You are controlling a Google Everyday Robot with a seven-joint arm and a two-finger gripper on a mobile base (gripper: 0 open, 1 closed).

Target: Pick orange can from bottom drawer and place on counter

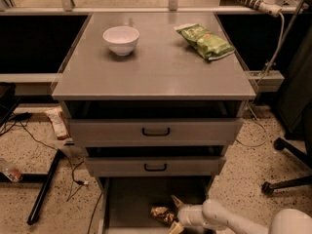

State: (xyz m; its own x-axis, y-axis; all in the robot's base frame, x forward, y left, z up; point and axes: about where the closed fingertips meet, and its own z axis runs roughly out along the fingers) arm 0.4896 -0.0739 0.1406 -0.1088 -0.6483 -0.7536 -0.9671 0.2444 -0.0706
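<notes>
**Watcher:** While the orange can (162,214) sits on the floor of the bottom drawer (131,204), toward its front right, what worries you most?

**Me:** Its skin. It looks crinkled and shiny, so I judge it could skid or roll off if one pad touches before the other. My gripper (174,214) is down in the drawer just to the can's right. My fingers (176,201) are spread wide and pinch nothing, their tips reaching either side of the can's near end.

**Watcher:** And once you close?

**Me:** A hold on only the very end might let it pivot out during the lift. Then there's the middle drawer (156,166) jutting out overhead. If I rise straight up, my wrist or the can may strike its front, so I'd back out first.

**Watcher:** And the counter (156,77)?

**Me:** It carries a white bowl (121,39) and a green snack bag (204,41) toward the back. I'd aim for the bare front, well apart from both.
</notes>
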